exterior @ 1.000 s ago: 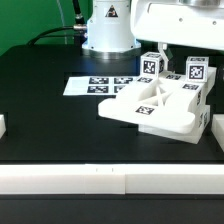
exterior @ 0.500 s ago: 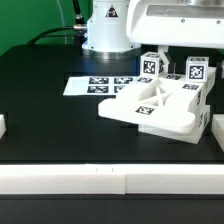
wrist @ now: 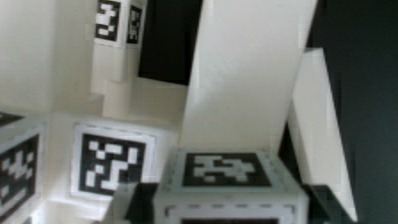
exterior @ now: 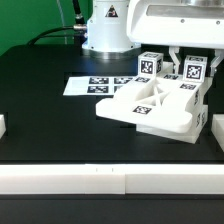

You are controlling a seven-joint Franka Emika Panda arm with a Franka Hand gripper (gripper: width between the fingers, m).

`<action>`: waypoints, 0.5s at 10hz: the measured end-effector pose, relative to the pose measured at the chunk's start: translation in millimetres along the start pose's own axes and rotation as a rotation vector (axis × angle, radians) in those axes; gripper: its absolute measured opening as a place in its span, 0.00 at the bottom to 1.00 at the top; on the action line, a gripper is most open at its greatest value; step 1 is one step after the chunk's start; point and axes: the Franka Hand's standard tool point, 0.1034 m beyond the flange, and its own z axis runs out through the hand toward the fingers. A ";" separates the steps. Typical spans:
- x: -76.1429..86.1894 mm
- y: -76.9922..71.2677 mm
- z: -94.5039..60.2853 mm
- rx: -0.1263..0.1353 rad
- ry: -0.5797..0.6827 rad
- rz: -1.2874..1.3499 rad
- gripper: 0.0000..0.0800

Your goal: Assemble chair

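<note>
The chair (exterior: pixel 150 108) is a cluster of matte white tagged parts at the exterior view's right: a cross-braced flat plate (exterior: pixel 140 100) with blocks and upright bars joined on it. My gripper (exterior: pixel 191 62) comes down from the upper right. It is shut on an upright tagged bar (exterior: pixel 196 70) at the far right of the assembly. In the wrist view the gripper (wrist: pixel 228 198) has its dark fingers (wrist: pixel 146 203) on either side of that bar's tagged end (wrist: pixel 228 168). Another tagged upright (exterior: pixel 149 64) stands beside it.
The marker board (exterior: pixel 95 86) lies flat behind the chair, near the robot base (exterior: pixel 108 30). A white rail (exterior: pixel 110 180) runs along the front of the black table. White blocks stand at the left edge (exterior: pixel 3 126) and the right edge (exterior: pixel 215 130).
The gripper has closed on its bar, which has shifted slightly to the exterior view's left, and the whole assembly has nudged left with it.
</note>
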 end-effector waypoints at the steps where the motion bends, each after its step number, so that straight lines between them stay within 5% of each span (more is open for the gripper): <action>1: -0.4 -0.6 0.2 0.002 -0.001 0.114 0.34; 5: -1.3 -2.6 0.3 0.003 0.000 0.492 0.34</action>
